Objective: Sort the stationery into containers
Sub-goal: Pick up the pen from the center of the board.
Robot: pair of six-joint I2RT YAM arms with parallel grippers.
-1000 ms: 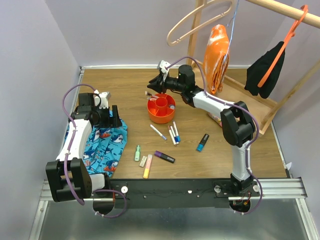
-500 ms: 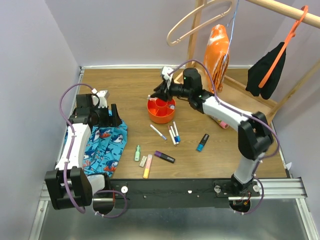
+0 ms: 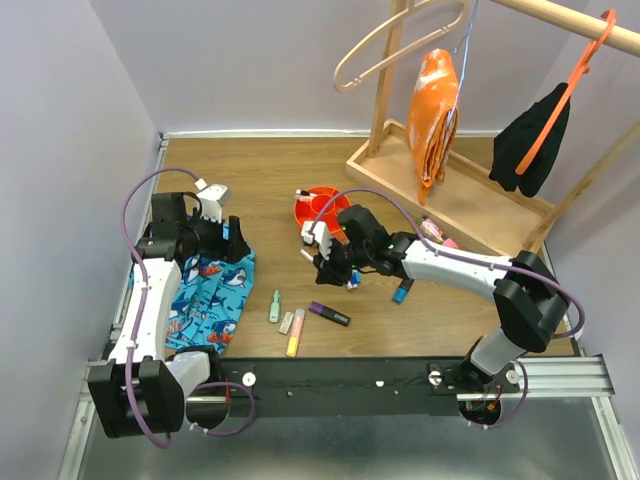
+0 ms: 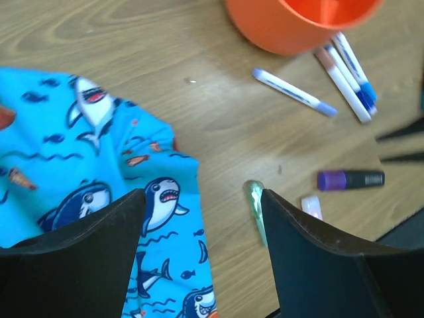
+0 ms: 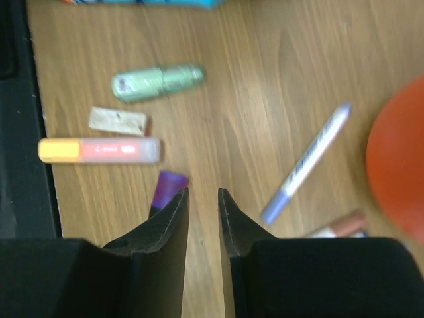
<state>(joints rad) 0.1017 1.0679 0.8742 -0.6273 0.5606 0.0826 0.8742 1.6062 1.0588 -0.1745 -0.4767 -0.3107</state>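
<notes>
One purple marker [image 5: 169, 183], past right fingers [image 5: 165, 228] (part-hidden)

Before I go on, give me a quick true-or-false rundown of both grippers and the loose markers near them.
1. The right gripper holds a marker. False: its jaws are close together with nothing between them.
2. The left gripper is open and empty over the edge of the shark cloth. True.
3. The purple marker lies in the bowl. False: it lies on the table.
4. The pale green marker lies on the table beside the cloth. True.
</notes>
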